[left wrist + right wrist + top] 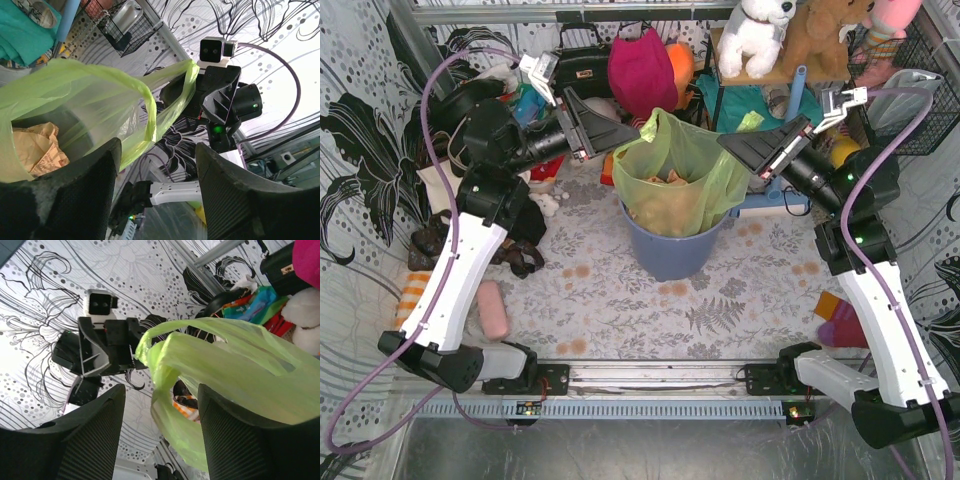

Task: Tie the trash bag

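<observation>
- Left tool [157,150]: fingers apart, nothing clamped. A handle loop [147,115] of the trash bag [675,165] hangs in the gap, close to one finger.
- Right tool [162,390]: fingers likewise apart. Green film sags between them, unpinched.
- Trash bag: seated in the blue-grey bin [670,250] at the middle of the desk [610,300], its mouth open and tan paper [665,205] inside. One tool is at each side of its rim.
- Step, as we judge it: lining up on the two handles, with no knot begun.
- Next move: we would close each tool on its handle, then draw both up and across.
- Room: there is open desk in front of the bin. Just behind it are a magenta bag [642,70] and a shelf of plush toys [760,30], so we would keep the crossing above the bin.
</observation>
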`<state>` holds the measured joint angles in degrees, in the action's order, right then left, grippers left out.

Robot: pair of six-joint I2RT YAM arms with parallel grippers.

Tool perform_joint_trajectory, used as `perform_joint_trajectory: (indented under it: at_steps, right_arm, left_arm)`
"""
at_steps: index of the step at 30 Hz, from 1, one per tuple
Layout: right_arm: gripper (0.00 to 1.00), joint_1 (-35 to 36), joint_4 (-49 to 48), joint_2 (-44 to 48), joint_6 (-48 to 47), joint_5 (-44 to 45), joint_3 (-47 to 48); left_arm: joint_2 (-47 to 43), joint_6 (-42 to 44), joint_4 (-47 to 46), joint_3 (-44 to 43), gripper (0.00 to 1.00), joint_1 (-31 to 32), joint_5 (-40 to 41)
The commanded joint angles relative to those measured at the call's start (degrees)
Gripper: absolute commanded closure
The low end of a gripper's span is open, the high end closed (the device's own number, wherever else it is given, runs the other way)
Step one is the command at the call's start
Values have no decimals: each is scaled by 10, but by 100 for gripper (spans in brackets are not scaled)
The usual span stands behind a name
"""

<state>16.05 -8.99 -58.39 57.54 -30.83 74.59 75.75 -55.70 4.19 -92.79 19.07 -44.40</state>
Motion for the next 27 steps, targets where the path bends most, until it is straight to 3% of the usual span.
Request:
perform_joint_trajectory:
  at_steps: [1, 6, 9, 14, 18, 22, 27]
  right_arm:
    - [41, 1, 37, 12, -31, -16, 27]
    - [42, 1, 42, 20, -28, -25, 30]
    - [44, 0, 55, 17, -32, -28, 40]
    - [56, 1, 69, 16, -41, -25, 43]
    - [74, 1, 90, 17, -56, -13, 49]
    - [96, 1, 98, 15, -65, -4, 58]
    - [100, 1, 101, -2, -63, -2, 68]
  left_arm:
    - [-2, 89, 47, -42, 30, -3, 0]
    - [24, 123, 49, -61, 29, -2, -52]
    - [39, 193, 101, -98, 26, -1, -59]
    - [67, 322, 182, -165, 33, 1, -21]
    - [102, 364, 218, -216, 45, 1, -18]
    - [125, 369, 228, -229, 67, 3, -23]
    - [122, 339, 202, -227, 98, 8, -33]
